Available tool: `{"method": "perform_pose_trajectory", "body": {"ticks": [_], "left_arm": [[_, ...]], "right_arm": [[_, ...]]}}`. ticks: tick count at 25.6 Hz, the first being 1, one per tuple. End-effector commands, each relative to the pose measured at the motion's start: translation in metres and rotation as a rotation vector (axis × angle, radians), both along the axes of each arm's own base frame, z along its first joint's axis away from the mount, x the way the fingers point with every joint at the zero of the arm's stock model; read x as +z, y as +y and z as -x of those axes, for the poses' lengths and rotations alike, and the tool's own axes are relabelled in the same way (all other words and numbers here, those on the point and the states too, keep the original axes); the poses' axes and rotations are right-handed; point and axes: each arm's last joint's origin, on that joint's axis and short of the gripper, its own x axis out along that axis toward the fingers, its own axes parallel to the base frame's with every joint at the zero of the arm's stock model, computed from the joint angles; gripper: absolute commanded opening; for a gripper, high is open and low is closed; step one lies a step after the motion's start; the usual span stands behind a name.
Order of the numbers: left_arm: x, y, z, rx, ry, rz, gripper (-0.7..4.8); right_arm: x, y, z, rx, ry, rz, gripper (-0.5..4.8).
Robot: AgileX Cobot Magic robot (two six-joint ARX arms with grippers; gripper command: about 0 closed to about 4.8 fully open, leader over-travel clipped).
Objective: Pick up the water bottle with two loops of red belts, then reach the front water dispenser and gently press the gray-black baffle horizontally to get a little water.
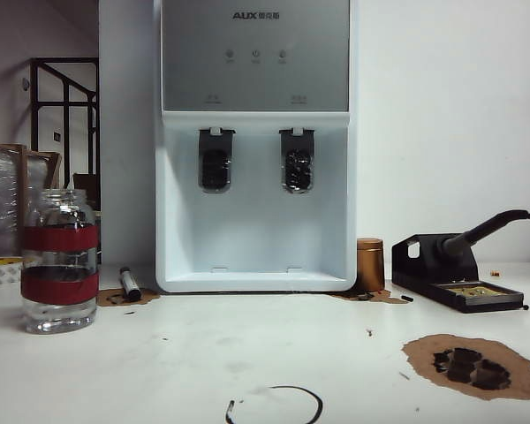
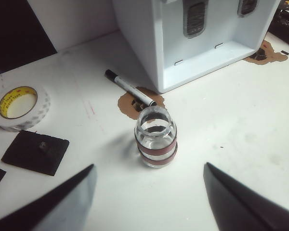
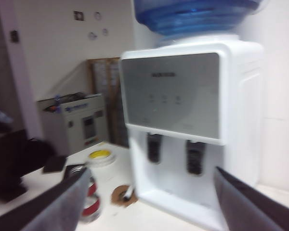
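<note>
One water bottle (image 2: 156, 137), two grippers, left (image 2: 149, 195), right (image 3: 151, 202)

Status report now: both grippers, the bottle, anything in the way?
Left gripper open, short of bottle, nothing held. Right gripper open, raised, facing dispenser. Bottle upright on table, left of dispenser. Marker lies between them.

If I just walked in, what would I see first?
First the big white water dispenser standing at the back of the table, with two dark baffles in its bay. Then the water bottle with two red bands, upright on the table to the dispenser's left, a black marker lying between them. The left gripper hangs open short of the bottle; the right gripper is open too, up in the air facing the dispenser.
</note>
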Motion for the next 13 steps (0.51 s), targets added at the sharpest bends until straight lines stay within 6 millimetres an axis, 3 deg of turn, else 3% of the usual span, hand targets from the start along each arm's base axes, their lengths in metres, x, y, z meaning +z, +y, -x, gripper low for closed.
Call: {"method": "perform_pose_trajectory", "body": {"ticks": [1, 6, 8, 13], "left_arm": [[0.002, 0.000, 0.000, -0.006, -0.009, 0.003, 3.60], [0.001, -0.001, 0.000, -0.023, 0.002, 0.014, 3.60], [0.001, -0.001, 0.001, -0.023, 0.007, 0.012, 3.60], [0.000, 0.000, 0.001, -0.024, 0.019, 0.010, 3.60]], "right_arm": [[0.017, 0.011, -0.006, 0.144, 0.033, 0.045, 3.83], [0.027, 0.043, -0.029, 0.380, 0.103, 0.127, 4.02], [0.025, 0.052, -0.037, 0.396, 0.104, 0.146, 4.73], [0.017, 0.074, -0.059, 0.412, 0.125, 0.165, 4.79]]}}
